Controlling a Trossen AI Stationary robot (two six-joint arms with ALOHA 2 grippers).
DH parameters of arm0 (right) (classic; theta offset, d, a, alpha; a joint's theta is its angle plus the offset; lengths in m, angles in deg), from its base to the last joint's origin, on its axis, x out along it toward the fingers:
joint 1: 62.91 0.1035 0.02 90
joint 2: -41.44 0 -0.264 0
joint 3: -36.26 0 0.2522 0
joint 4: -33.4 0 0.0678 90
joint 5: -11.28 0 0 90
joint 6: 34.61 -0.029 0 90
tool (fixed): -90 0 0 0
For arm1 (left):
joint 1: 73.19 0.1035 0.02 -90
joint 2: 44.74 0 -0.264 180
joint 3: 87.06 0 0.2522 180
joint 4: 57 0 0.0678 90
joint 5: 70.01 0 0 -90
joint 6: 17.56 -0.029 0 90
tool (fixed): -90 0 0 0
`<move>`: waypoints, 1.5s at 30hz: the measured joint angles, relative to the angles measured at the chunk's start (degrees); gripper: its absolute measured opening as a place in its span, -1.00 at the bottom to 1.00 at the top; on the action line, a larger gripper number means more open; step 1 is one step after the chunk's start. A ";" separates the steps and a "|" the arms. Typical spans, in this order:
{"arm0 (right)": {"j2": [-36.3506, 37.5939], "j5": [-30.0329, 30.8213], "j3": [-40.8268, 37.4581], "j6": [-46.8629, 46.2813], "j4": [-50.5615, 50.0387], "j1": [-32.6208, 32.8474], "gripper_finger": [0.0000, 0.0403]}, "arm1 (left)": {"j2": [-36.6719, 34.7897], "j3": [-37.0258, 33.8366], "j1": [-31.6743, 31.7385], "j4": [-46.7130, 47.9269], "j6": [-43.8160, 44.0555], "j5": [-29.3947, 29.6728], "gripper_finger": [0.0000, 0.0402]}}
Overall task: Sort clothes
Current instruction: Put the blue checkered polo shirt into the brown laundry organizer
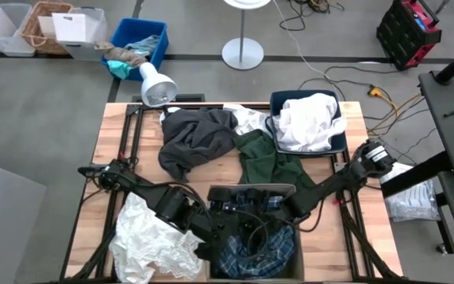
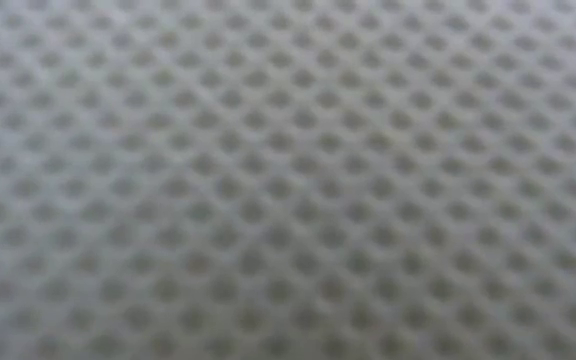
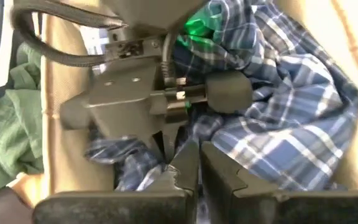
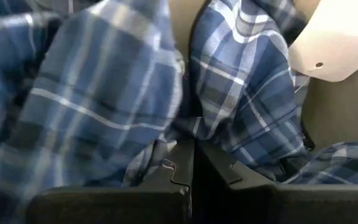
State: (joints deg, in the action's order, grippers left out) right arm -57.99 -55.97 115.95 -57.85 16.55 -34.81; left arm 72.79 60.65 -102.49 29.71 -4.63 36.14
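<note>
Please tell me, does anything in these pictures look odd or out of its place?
Yes. The low view shows only a grey dotted mesh fabric over its whole picture, so something seems to cover that camera. On the table, the charcoal garment and the green garment lie crumpled, unsorted.

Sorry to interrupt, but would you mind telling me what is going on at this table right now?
The robot is sorting clothes. The right gripper is down in the box at the table's near edge and the left is above it, over the plaid shirt. The left gripper and right gripper are both shut; whether either pinches fabric is unclear. White clothes fill the blue bin. A grey garment, a green one and a white one lie on the table.
</note>
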 joint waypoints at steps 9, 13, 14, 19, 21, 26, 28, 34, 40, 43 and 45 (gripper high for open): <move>-7.52 0.19 -0.25 -0.04 -0.12 0.00 -0.95 | -0.01 -0.55 -0.55 1.94 -0.85 -0.07 -1.00; -10.89 0.20 -0.24 -1.49 0.40 0.00 -0.95 | 0.03 -0.59 -0.58 1.86 -0.85 -0.07 -1.00; -11.22 0.18 -0.24 -2.09 0.48 0.00 -0.95 | 0.03 -0.59 -0.64 1.99 -0.85 -0.08 -1.00; -9.28 -0.15 -0.48 -2.71 -0.10 0.00 -0.95 | -0.07 -0.59 -1.05 2.75 -0.51 -0.10 -1.00; -7.61 -0.34 -0.53 -2.55 -0.27 0.00 -0.95 | -0.29 -0.57 -1.09 3.08 -0.28 -0.09 -1.00; -2.03 -0.71 -0.75 -1.30 -1.28 0.00 -0.95 | -1.10 -0.51 -1.14 3.08 0.00 -0.09 -1.00; 0.54 -0.89 -0.91 -1.01 -2.45 0.00 -0.95 | -1.18 -0.48 -1.14 3.05 -0.59 -0.08 -1.00; 9.41 -1.09 -0.94 -0.67 -4.97 0.04 -0.95 | -0.78 -2.21 -0.89 -0.46 -5.06 -0.11 -1.00; 18.94 -3.60 -0.92 -3.02 -11.04 0.17 -0.94 | -0.65 -5.71 -0.17 -3.31 -7.07 -0.78 -1.00; 23.85 -8.14 -0.74 -6.67 -14.16 0.17 -0.94 | -0.61 -8.20 0.23 -4.61 -8.29 -2.34 -1.00; 26.07 -13.26 -0.74 -8.79 -14.82 0.27 -0.94 | -0.45 -9.80 0.70 -6.20 -9.44 -3.69 -1.00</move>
State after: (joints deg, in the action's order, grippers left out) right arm -31.92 -69.23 115.21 -66.64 1.73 -34.54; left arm 72.34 50.85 -101.79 23.50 -14.07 32.45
